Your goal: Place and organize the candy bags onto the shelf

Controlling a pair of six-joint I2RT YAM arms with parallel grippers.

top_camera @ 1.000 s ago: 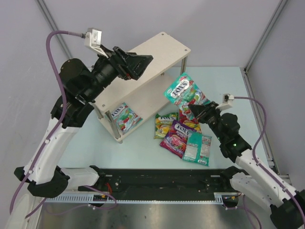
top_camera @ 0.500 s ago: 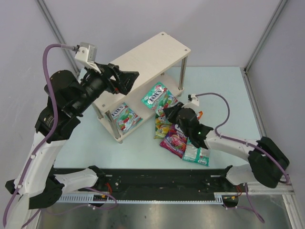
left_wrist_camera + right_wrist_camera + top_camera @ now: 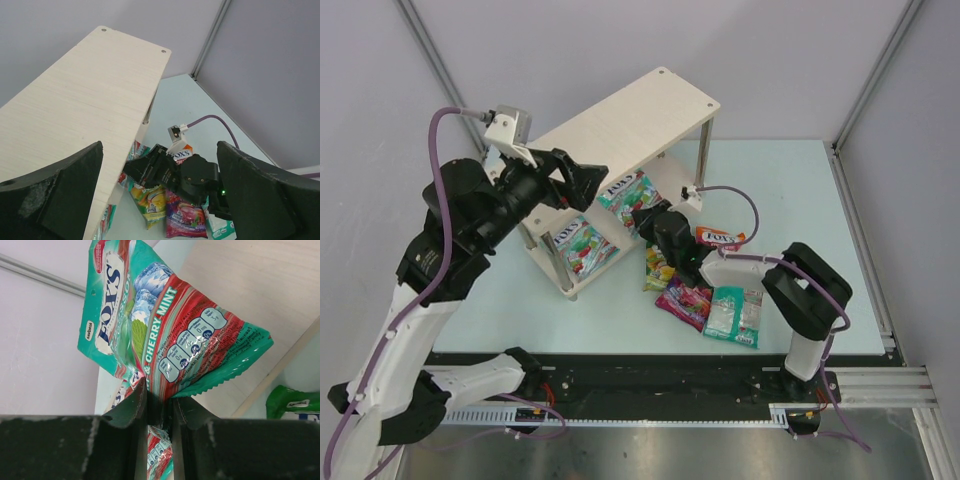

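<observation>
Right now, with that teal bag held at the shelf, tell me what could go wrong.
1. The right gripper pinches the teal cherry-mint bag by one edge only; the floppy rest could snag on the top board or land crumpled.
2. The open left gripper hangs close by; the arms could bump.
3. The incoming bag might shove the teal bag on the lower board.

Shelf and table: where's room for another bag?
Bare: the pale wood shelf's top board; the light blue table right of it. Crowded: the glossy pouch pile in front; the lower board, where the right gripper holds a teal pouch.
</observation>
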